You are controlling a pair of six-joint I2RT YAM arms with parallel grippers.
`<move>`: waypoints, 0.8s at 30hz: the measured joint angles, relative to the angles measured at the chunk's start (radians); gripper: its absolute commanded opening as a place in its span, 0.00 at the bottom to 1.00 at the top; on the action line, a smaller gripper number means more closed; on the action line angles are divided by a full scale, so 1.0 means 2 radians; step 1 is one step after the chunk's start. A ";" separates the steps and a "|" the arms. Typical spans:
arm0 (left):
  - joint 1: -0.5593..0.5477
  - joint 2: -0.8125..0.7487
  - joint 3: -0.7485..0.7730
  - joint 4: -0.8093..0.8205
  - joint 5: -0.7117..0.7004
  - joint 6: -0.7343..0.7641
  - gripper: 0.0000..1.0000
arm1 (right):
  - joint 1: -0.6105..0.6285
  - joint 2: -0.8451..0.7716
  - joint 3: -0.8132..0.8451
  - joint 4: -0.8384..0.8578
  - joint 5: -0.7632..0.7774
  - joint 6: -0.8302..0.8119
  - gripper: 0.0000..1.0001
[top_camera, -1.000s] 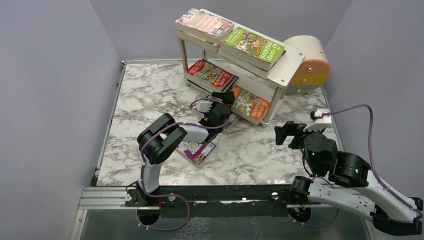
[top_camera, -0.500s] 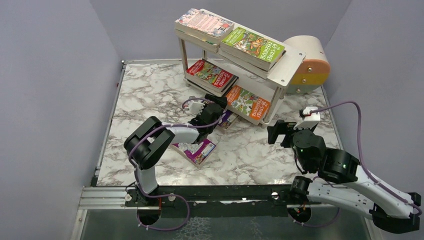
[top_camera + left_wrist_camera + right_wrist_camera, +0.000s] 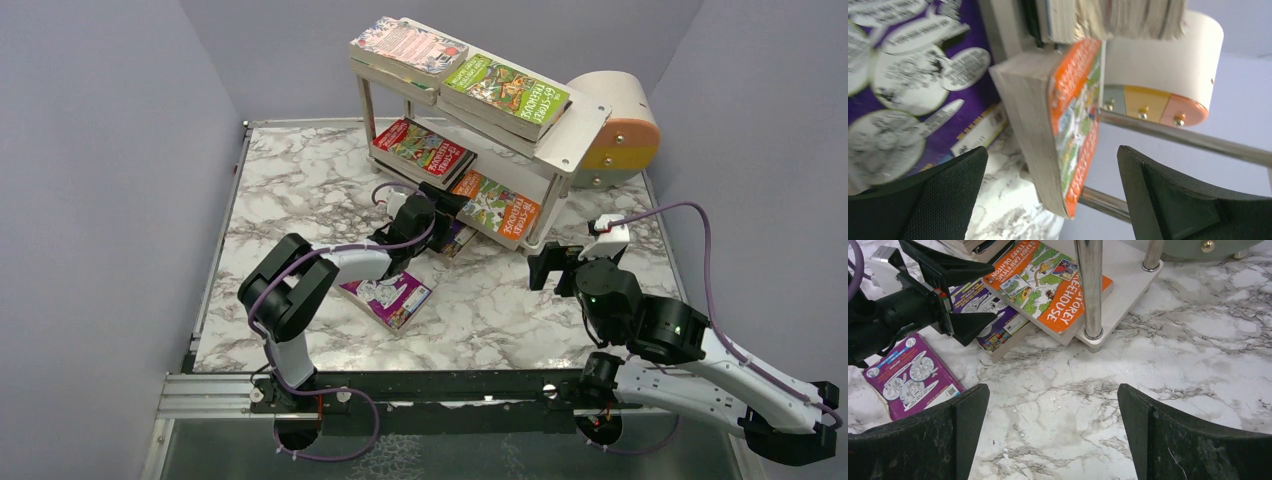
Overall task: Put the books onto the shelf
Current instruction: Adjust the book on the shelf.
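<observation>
Six book covers are counted, with one two-tier pale wood shelf [image 3: 575,135] on thin metal legs, its long axis running far-left to near-right. All books but the one at the shelf's foot lie flat, covers up.

- **Top tier:** pink-patterned book [image 3: 408,42] and green book [image 3: 505,90].
- **Lower tier:** red book [image 3: 425,147] and orange book [image 3: 500,208].
- **Marble table [image 3: 300,190]:** a purple cartoon book [image 3: 388,295] lies skewed, and a second purple book [image 3: 993,315] sits at the shelf's foot.

The left gripper [image 3: 1053,165] is spread wide and empty by the orange book's edge. The right gripper [image 3: 1053,410] is likewise spread and empty above the table.

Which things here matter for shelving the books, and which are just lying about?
Job: shelf, loose purple book, second purple book at the shelf's foot, green book and orange book already shelved.
Lying about: round beige-and-orange box.
</observation>
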 measured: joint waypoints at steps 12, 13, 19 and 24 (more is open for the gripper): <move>-0.016 0.024 0.056 0.001 0.055 0.008 0.99 | 0.000 -0.009 -0.001 -0.002 -0.001 0.013 0.98; -0.018 0.027 0.058 0.001 0.055 0.008 0.99 | 0.000 -0.010 -0.001 -0.003 -0.001 0.013 0.98; -0.030 0.040 0.066 0.002 0.056 0.010 0.99 | 0.000 -0.018 -0.001 -0.005 -0.001 0.017 0.98; -0.033 0.048 0.078 0.000 0.056 0.010 0.99 | 0.000 -0.024 -0.001 -0.007 -0.001 0.021 0.98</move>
